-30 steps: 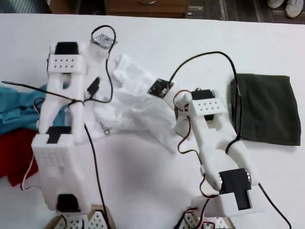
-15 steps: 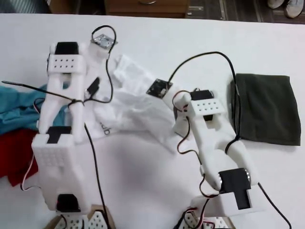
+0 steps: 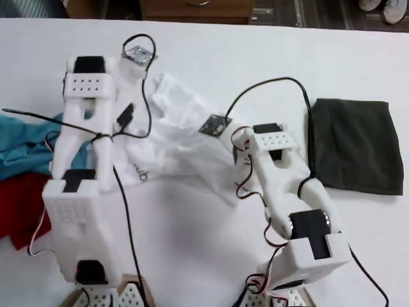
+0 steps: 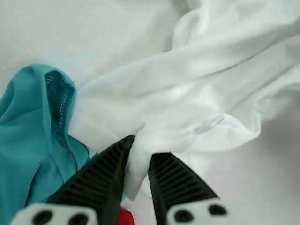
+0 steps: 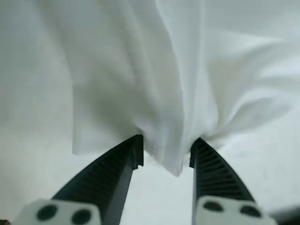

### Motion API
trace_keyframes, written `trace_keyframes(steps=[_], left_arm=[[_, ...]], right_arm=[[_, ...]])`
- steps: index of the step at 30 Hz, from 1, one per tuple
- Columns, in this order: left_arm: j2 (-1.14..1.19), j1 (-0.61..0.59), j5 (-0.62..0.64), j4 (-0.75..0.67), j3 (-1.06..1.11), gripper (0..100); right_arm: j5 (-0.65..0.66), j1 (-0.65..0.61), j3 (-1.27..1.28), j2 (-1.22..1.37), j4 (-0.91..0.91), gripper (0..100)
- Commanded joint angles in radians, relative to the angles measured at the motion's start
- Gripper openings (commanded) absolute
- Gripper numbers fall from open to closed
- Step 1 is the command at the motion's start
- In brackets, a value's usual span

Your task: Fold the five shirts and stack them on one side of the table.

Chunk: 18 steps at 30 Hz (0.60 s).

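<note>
Jaws of my left gripper clamp a fold of the crumpled white cloth shirt on the white table — my right gripper gapes around another fold. Pulling now risks that thin pinch slipping.

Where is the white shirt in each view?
High view: white shirt near the centre, crumpled.
Left wrist view: white shirt upper right, pinched in the left tool.
Right wrist view: white shirt across the upper part.
Shared landmark: teal shirt beside it, high and left wrist views.
</note>
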Motion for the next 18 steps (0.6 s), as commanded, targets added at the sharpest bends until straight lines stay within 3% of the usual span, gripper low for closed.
trace_keyframes(steps=[1,6,18], left_arm=[[-0.009,0.008,-0.008,-0.012,-0.03,2],[-0.009,0.008,-0.008,-0.012,-0.03,2],[-0.009,0.008,-0.009,-0.012,-0.03,2]], right_arm=[[-0.012,0.004,-0.011,0.001,0.012,15.7],[-0.08,0.012,-0.074,-0.001,0.047,7.5],[-0.08,0.004,-0.19,0.001,0.16,7.0]])
